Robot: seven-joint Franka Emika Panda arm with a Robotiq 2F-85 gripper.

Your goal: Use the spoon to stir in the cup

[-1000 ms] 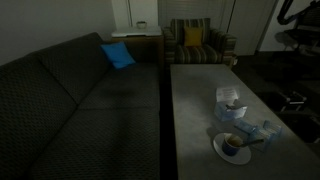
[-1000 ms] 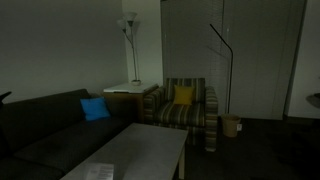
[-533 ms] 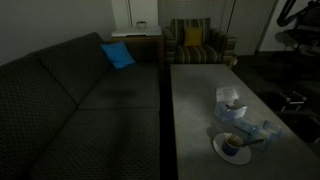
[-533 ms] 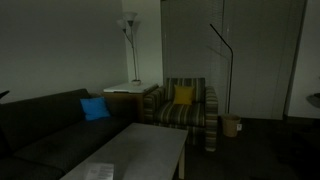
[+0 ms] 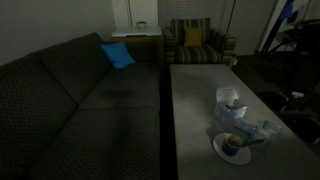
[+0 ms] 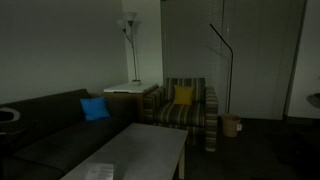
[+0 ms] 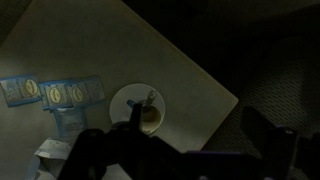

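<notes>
Wrist view: hand (image 7: 185,150) dark, jaws apart; spoon (image 7: 147,98) faint at cup (image 7: 148,114).

The cup (image 5: 234,145) sits on the saucer (image 5: 219,150) on the table (image 5: 195,100), container (image 5: 230,102) near it, sofa (image 5: 80,110) alongside.

The grey table (image 5: 190,110) carries a white saucer (image 5: 218,150), a white boxy container (image 5: 229,102) and – beside them – several flat blue-and-white packets.

white container (image 5: 230,101) near cup (image 5: 234,146), blue-and-white packets (image 5: 260,130) beside; open above
</notes>
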